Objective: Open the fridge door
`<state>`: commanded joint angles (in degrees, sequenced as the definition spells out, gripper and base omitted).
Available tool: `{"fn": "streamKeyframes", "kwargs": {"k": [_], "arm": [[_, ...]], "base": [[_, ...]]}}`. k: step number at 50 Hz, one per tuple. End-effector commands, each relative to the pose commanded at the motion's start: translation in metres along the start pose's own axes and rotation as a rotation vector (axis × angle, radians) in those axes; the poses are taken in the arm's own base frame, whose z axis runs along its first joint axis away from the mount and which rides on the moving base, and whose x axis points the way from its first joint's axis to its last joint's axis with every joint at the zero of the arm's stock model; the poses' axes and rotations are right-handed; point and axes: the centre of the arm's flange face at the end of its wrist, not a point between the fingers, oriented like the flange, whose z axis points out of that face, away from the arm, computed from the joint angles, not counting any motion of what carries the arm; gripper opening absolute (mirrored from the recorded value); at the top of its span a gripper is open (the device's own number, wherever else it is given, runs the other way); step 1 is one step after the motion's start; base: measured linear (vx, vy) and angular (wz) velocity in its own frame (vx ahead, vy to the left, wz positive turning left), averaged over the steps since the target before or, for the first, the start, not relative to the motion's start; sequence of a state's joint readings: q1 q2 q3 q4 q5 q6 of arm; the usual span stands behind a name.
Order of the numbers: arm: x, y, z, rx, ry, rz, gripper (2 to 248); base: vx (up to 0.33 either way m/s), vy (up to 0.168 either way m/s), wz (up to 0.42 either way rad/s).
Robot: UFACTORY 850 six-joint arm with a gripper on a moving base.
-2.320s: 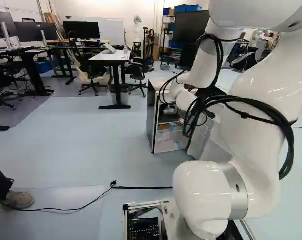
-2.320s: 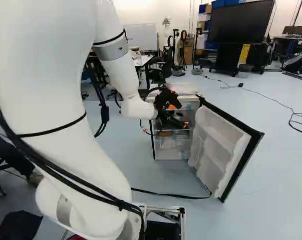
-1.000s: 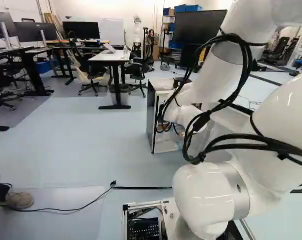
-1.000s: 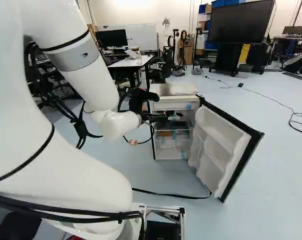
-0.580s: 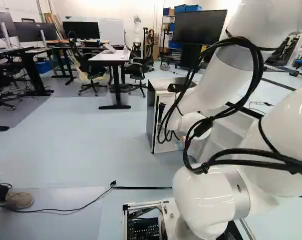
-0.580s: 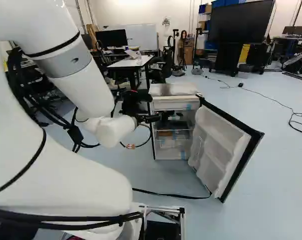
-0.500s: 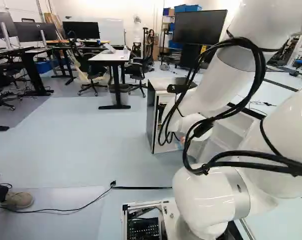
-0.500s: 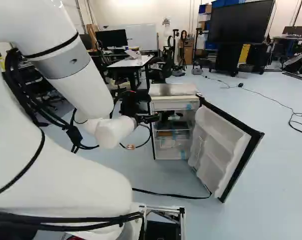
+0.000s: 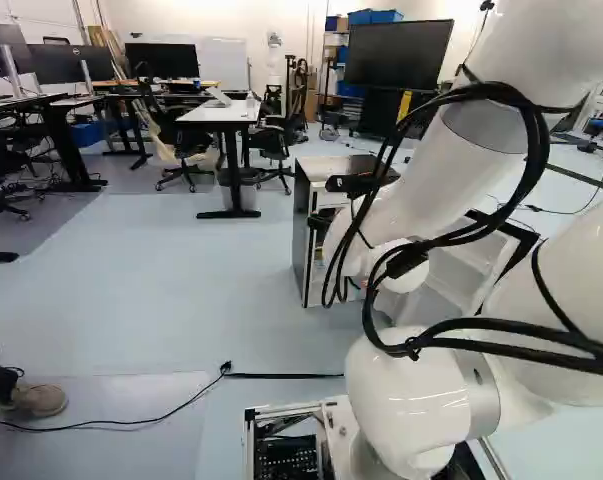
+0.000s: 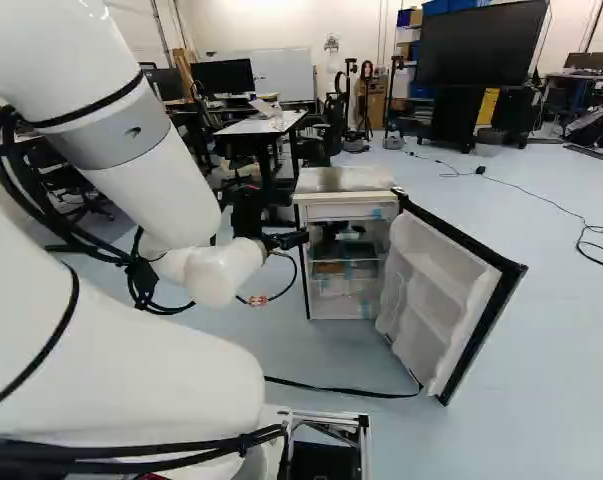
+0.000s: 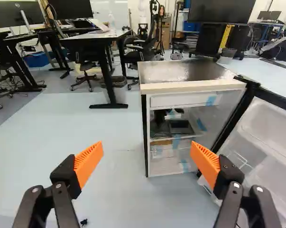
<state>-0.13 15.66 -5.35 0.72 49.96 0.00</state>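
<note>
Right base view: forearm [image 10: 159, 195] slopes down, claw [image 10: 295, 240] near fridge [image 10: 346, 180].

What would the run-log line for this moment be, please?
fridge door: wide open | jaws: open, holding nothing | fridge: ahead of jaws | task: appears done

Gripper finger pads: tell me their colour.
The gripper's finger pads are orange, seen best in the wrist view.
</note>
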Motion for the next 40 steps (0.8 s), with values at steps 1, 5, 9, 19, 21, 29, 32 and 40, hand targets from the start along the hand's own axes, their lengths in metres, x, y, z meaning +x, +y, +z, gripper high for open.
{"fn": "streamKeyframes", "kwargs": {"k": [1, 5, 9, 19, 21, 29, 32, 40], "arm": [[-0.0002, -0.0002, -0.0003, 0.002, 0.000, -0.001, 247], [-0.0007, -0.0008, -0.0011, 0.007, 0.000, -0.005, 247], [-0.0011, -0.0012, -0.0016, 0.010, 0.001, -0.007, 247], [-0.0013, -0.0014, -0.0019, 0.012, 0.001, -0.009, 247], [-0.0013, -0.0014, -0.0019, 0.012, 0.001, -0.009, 247], [-0.0013, -0.0014, -0.0019, 0.012, 0.001, -0.009, 247], [-0.0013, -0.0014, -0.0019, 0.012, 0.001, -0.009, 247], [-0.0013, -0.0014, -0.0019, 0.012, 0.001, -0.009, 247]], "base": [[0.000, 0.000, 0.000], [0.000, 0.000, 0.000], [0.000, 0.000, 0.000], [0.000, 0.000, 0.000], [0.000, 0.000, 0.000], [0.000, 0.000, 0.000], [0.000, 0.000, 0.000], [0.000, 0.000, 0.000]]}}
